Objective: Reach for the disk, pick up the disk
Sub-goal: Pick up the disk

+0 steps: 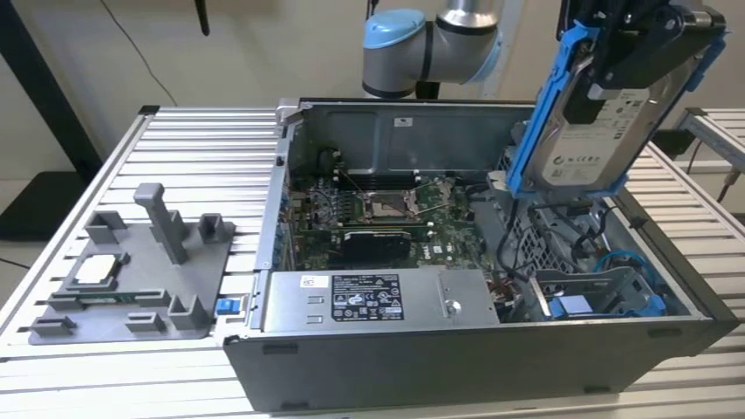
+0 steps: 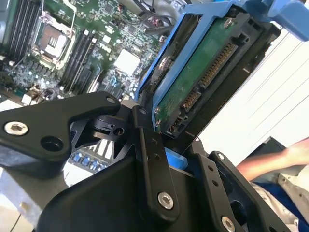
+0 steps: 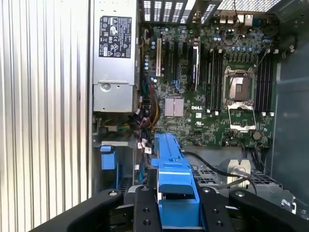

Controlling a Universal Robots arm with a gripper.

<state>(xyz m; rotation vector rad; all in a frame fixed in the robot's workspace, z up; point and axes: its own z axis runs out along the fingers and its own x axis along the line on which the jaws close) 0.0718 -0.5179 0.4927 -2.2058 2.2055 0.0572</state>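
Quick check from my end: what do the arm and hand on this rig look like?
The arm is silver-grey tube with light-blue caps at its rounded joints. The hand is matte black: flat angular link plates joined by silver screws and bolts, seen close in both wrist views. No cables or markings visible on it.

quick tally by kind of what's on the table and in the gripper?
Disk, blue-framed, held up by the gripper above the case: 1
Open computer case: 1
Grey fixture tray on the exterior view's left: 1
Small square chip on that tray: 1
Total: 4
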